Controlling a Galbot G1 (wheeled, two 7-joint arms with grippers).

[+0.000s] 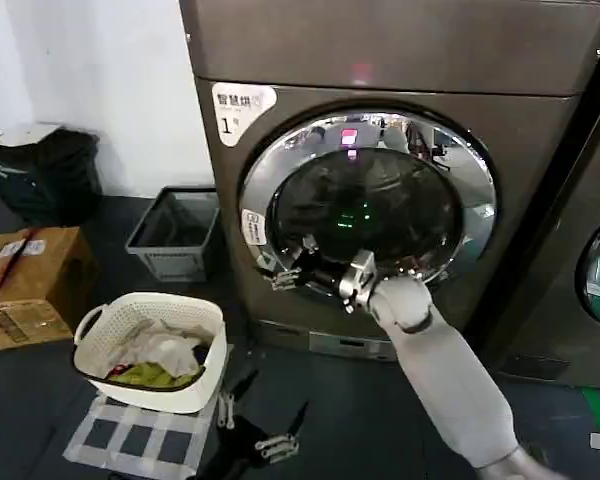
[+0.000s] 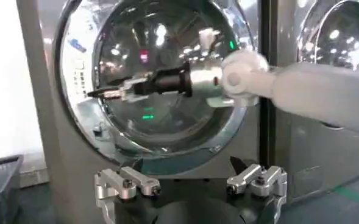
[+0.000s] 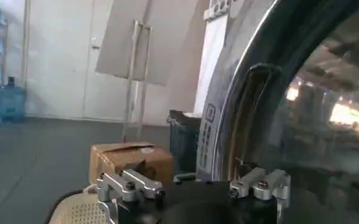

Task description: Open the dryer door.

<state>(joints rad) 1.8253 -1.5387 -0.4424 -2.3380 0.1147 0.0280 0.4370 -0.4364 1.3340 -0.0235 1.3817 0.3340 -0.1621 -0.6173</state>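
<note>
Now I have the right claw [image 1: 292, 276] at the lower left part of the dryer door [image 1: 368, 205], just beside the chrome rim, with its fingers spread apart and holding nothing. The door sits shut in the front of the dryer [image 1: 520, 140], which stands on the floor. To do this step well, I think I must bring the fingers to the edge of the rim on this side, hook or grip it firmly, and then pull outward in an arc, not straight. The left claw [image 1: 258, 428] waits low near the floor, open too. I cannot make out a handle or latch clearly, and reflections on the glass hide what is inside the drum.
</note>
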